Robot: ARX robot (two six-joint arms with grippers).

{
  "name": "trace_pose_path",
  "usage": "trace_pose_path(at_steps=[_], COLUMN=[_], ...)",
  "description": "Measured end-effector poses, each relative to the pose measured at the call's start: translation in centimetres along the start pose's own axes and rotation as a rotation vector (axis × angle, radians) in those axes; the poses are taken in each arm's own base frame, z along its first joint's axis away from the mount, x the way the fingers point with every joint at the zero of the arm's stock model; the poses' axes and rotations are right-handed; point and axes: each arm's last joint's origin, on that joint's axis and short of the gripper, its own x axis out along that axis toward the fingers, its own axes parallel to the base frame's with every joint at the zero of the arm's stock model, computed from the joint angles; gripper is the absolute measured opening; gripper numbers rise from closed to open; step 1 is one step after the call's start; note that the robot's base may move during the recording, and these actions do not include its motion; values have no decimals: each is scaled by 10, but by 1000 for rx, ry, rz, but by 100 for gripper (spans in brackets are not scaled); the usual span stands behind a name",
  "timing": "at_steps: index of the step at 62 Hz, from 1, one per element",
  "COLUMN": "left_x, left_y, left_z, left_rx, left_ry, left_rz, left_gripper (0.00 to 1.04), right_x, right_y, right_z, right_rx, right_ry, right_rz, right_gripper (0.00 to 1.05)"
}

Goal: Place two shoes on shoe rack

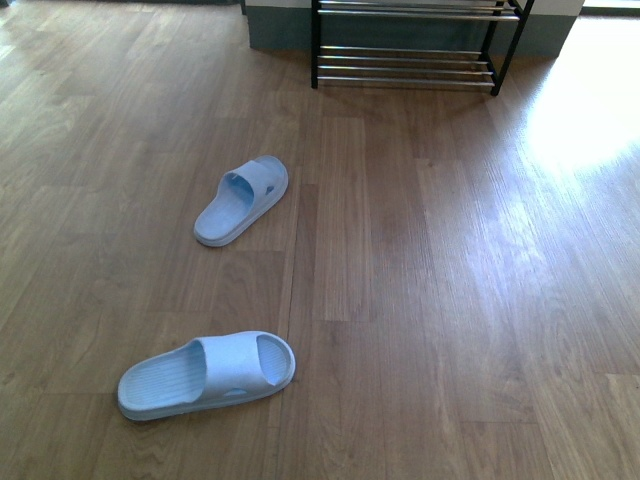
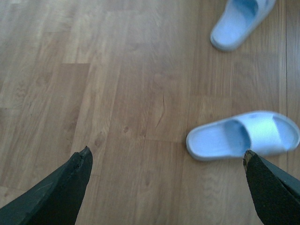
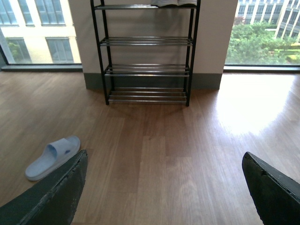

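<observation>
Front view: I've got two pale blue rubber slides on the wood-plank floor (image 1: 450, 300). The near slide (image 1: 207, 374) lies lower left, with a ribbed footbed and one broad strap. The far slide (image 1: 242, 200) sits left of centre, well apart from it. The shoe rack (image 1: 410, 50), a black frame with thin silver rods, stands top centre.

Left wrist view: the left pincer (image 2: 167, 151) is spread wide and holds nothing, its dark tapered fingers (image 2: 70, 187) over the planks, the near slide beside one tip.

Right wrist view: the right pincer (image 3: 164, 154) is wide too and empty, and it faces the rack.
</observation>
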Motion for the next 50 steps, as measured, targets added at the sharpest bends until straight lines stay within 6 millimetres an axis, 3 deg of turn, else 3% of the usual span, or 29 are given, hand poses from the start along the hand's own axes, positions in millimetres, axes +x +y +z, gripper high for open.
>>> trace_pose_path(at_steps=[10,17,30,44,50], left_x=[50,85,142,186,199], left_y=[-32,-49,-75,-93,-103], left_z=[10,7,-24,-73,-81], left_rx=[264,369,555,699,710], left_ry=[77,123,166,207,183], left_rz=[-113,-160,-234,-306,-372], left_gripper=[95,95,95,95,95], right_x=[0,0,0,0,0], right_y=[0,0,0,0,0], right_z=[0,0,0,0,0], right_rx=[0,0,0,0,0], right_ry=[0,0,0,0,0], right_rz=[0,0,0,0,0], right_gripper=[96,96,96,96,96])
